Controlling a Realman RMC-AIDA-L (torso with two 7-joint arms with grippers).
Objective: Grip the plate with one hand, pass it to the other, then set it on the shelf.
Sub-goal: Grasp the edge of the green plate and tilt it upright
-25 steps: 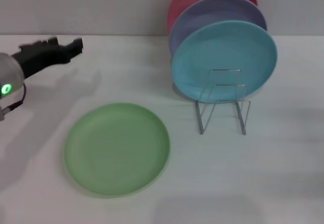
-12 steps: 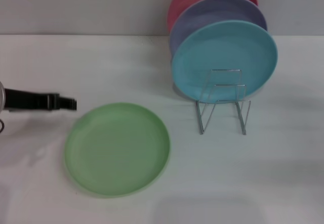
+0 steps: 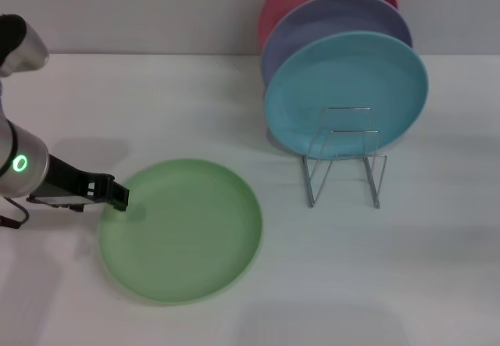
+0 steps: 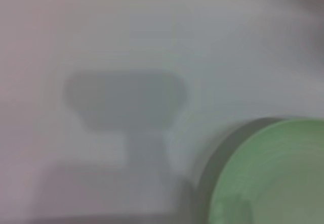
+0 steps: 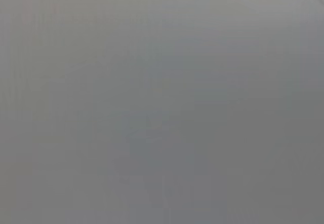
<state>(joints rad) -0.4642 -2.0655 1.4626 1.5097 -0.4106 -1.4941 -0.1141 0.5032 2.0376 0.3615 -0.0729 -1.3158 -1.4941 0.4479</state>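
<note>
Lying flat on the table [image 3: 437, 268], the plate [image 3: 181, 229] is ungrasped; the left gripper [image 3: 117, 195] is at its rim, opening not discernible. Handover and placing on the shelf [image 3: 344, 162] remain; right gripper unseen.

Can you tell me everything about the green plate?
The plate is round, light green and matte, with a shallow raised rim. It lies flat, right way up, on the white table, in front and to the left of the wire shelf. Nothing is on it. The left gripper is at its left edge.
</note>
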